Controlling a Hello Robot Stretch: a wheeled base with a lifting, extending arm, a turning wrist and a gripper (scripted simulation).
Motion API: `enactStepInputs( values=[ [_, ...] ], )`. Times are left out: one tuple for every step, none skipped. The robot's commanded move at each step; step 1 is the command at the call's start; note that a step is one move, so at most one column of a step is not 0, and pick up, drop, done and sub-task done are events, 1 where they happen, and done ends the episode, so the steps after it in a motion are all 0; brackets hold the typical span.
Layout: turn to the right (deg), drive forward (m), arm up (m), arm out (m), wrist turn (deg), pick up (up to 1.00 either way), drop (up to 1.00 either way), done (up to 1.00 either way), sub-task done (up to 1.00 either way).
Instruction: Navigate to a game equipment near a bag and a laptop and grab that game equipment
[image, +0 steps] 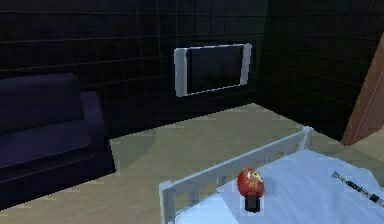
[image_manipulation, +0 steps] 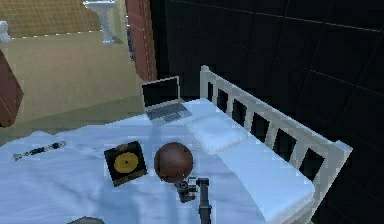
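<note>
grab step; claw (image_manipulation: 184, 185) near ball (image_manipulation: 172, 158), laptop (image_manipulation: 163, 98) far behind; can't tell if claw holds it; nxt needs snug grip, ball may roll

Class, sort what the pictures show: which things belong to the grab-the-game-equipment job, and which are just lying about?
Job in hand:
brown ball
laptop
claw

Just lying about:
pillow
bed
sofa
wall screen

Arm (image_manipulation: 206, 208) rises from the bottom edge, gripper (image_manipulation: 185, 188) just left of its tip
</note>
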Motion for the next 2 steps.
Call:
enactStepInputs(
  values=[
    [0.0, 0.0, 0.1, 0.0, 0.0, 0.0, 0.0, 0.0, 0.0],
    [0.0, 0.0, 0.0, 0.0, 0.0, 0.0, 0.0, 1.0, 0.0]
  ],
)
